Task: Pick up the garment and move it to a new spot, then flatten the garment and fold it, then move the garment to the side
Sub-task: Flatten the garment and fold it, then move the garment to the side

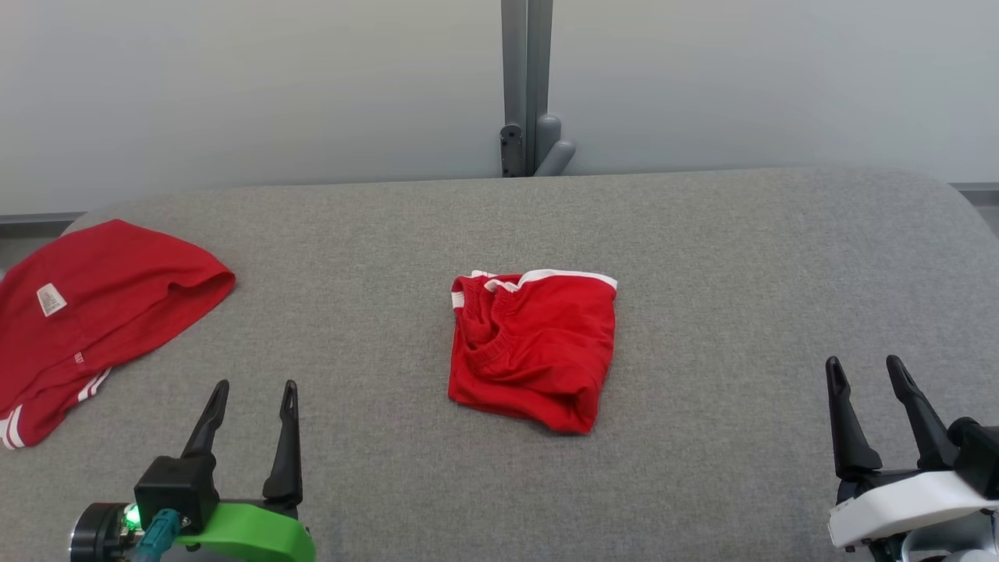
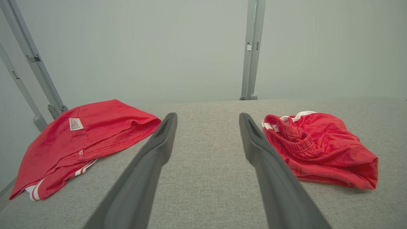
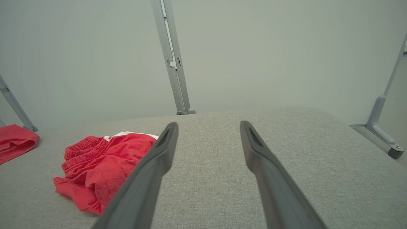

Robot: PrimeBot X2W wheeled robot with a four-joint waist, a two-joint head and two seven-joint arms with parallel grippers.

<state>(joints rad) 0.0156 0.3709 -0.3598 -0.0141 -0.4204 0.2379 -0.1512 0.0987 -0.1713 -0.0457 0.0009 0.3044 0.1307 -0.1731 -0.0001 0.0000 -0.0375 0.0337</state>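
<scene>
The left gripper (image 1: 256,388), lower left, and the right gripper (image 1: 865,363), lower right, stand with fingers apart, holding nothing. Crumpled red shorts (image 1: 538,351) lie mid-frame on the grey table (image 1: 741,257). A second red garment (image 1: 94,312) is cut off at the left edge. The left wrist view shows it nearly whole.

Illumination bright, even, diffuse. Soft, faint shadow under the shorts (image 1: 535,347) at 6 o'clock. Wrist views: posts (image 2: 35,63) lean at 9 o'clock; near fingers (image 2: 143,178) blurred.
</scene>
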